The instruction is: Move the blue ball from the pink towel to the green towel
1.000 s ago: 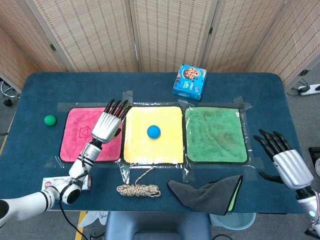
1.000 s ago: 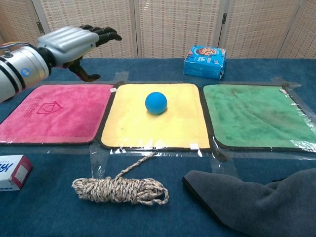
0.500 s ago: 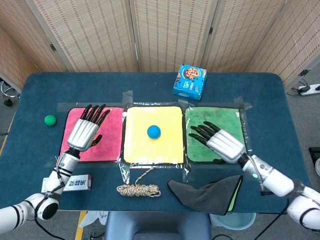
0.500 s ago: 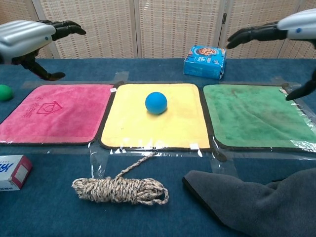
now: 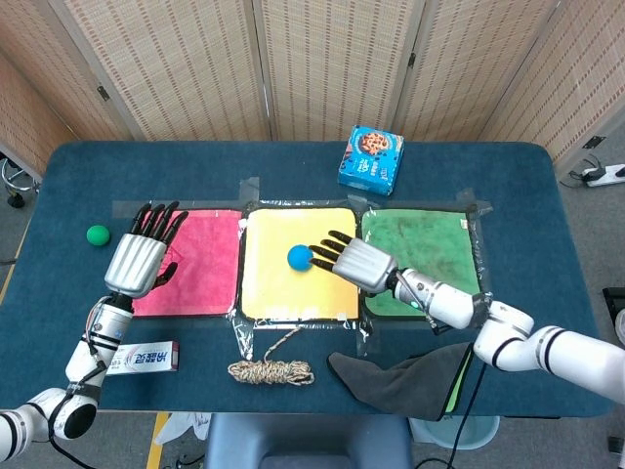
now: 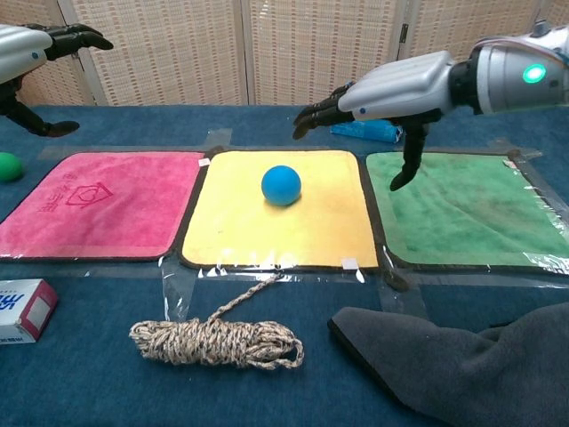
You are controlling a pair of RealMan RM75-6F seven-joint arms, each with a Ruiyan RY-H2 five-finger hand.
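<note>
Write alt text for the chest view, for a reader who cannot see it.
A blue ball rests on the yellow towel, the middle of three taped to a blue table, while the right robot hand hovers open above it. The pink towel and green towel lie bare; the left robot hand is raised at far left.

Blue ball [image 6: 281, 185] on the yellow towel [image 6: 278, 212]
The right hand [image 6: 388, 90] hovers above it, fingers spread, empty.

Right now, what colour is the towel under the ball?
Yellow: the ball sits on the yellow towel, clearest in the chest view.
</note>
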